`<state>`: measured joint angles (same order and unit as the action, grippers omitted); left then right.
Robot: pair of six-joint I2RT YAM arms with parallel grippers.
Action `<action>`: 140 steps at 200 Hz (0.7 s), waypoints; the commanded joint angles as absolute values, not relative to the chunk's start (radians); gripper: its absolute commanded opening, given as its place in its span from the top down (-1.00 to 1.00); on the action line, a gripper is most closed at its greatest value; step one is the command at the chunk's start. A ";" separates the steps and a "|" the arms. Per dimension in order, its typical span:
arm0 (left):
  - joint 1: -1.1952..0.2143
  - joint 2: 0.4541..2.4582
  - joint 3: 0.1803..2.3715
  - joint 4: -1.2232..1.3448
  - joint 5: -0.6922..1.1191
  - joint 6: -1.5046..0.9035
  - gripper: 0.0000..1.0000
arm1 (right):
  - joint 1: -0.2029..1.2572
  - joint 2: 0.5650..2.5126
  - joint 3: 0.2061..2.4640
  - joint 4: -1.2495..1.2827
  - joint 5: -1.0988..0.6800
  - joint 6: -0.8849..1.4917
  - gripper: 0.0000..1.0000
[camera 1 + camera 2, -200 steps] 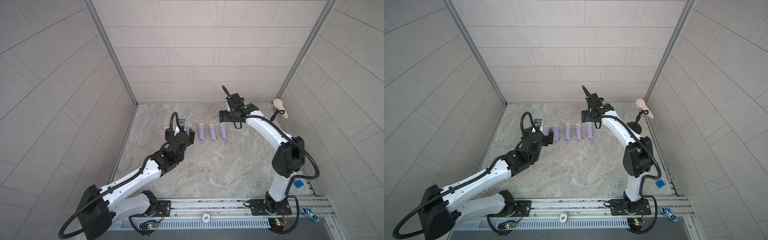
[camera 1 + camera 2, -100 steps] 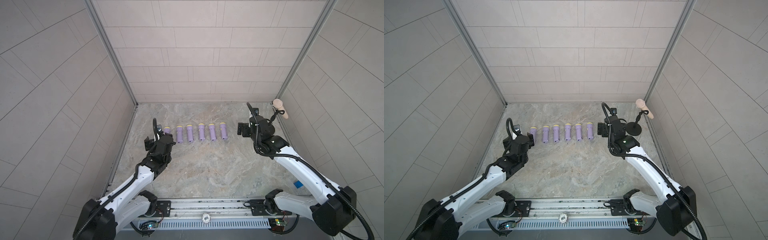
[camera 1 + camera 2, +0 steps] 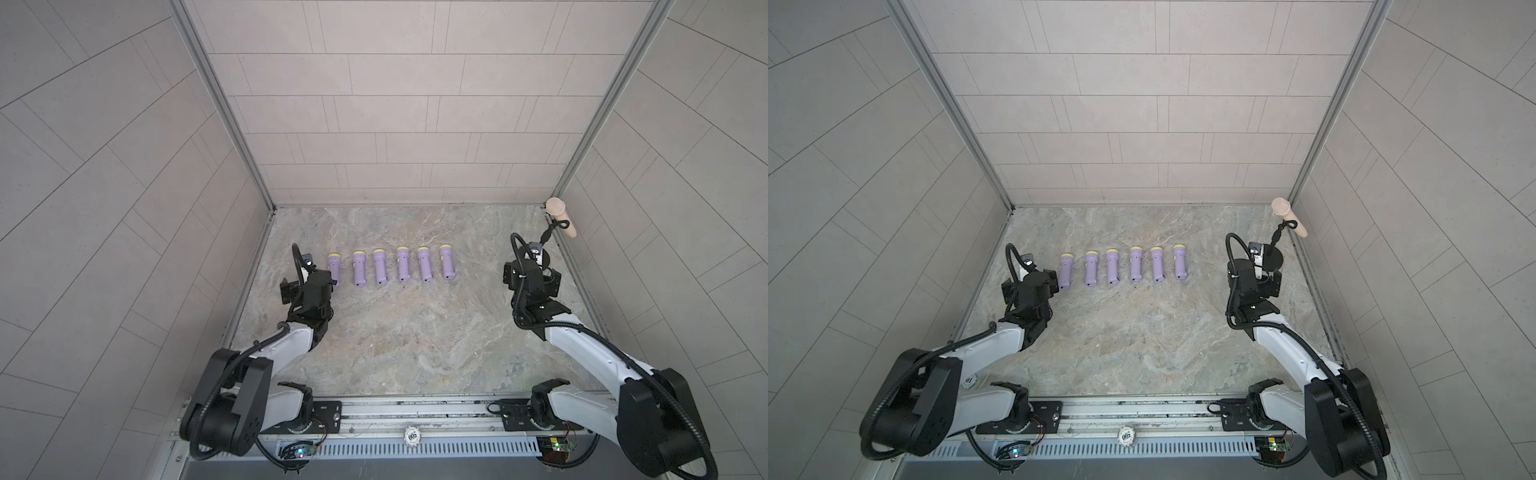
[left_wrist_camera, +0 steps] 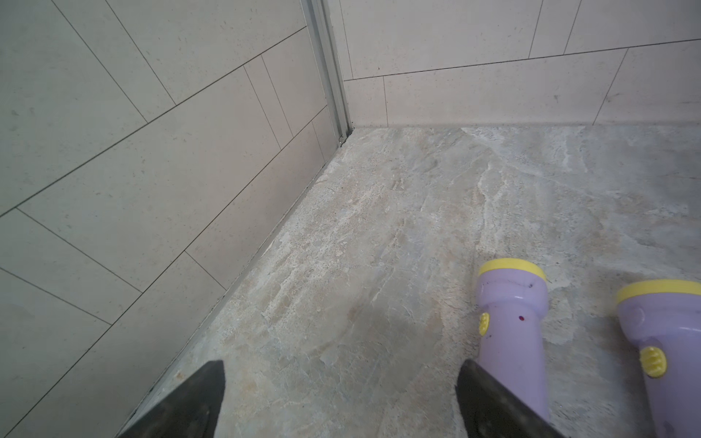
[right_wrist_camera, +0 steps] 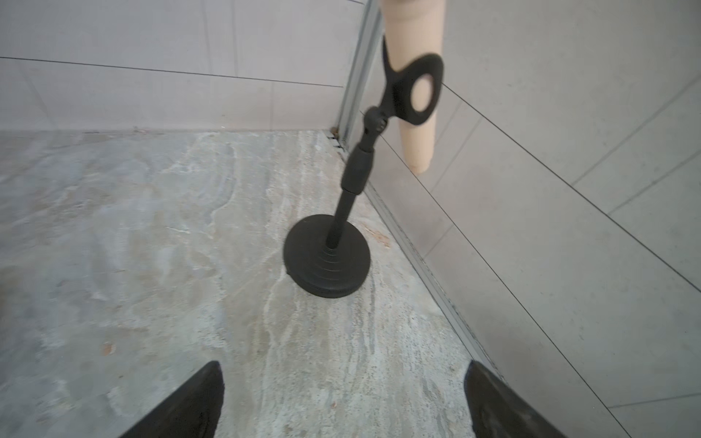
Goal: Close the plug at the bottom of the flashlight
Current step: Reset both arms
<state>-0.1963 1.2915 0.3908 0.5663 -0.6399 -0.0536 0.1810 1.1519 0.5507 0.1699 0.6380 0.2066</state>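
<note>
nearby, flashlight [image 4: 512, 333] beside left end effector [image 4: 341, 375]

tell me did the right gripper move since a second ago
Yes. The right gripper has pulled away from the rightmost flashlight, out sideways to the black stand by the far corner.

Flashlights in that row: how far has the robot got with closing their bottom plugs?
Looks done: six purple flashlights lie in a neat row. In hand: nothing; the left claw and right claw are open and empty, off either end of the row. Left: unclear, since the plug ends are too small to show whether any is shut.
</note>
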 commanded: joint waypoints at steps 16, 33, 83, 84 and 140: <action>-0.140 1.384 0.380 0.749 -0.559 -0.042 -0.99 | 0.147 1.266 0.529 0.354 0.600 0.190 -1.00; -0.132 1.413 0.386 0.766 -0.507 -0.060 -0.99 | 0.148 1.307 0.518 0.401 0.577 0.154 -0.99; -0.128 1.576 0.396 0.910 -0.417 -0.013 -0.99 | 0.136 1.392 0.443 0.597 0.508 0.099 -1.00; -0.128 1.577 0.396 0.911 -0.417 -0.014 -0.99 | 0.136 1.396 0.440 0.609 0.506 0.094 -1.00; -0.128 1.572 0.370 0.937 -0.346 0.016 -0.99 | 0.117 1.513 0.414 0.765 0.418 0.068 -0.99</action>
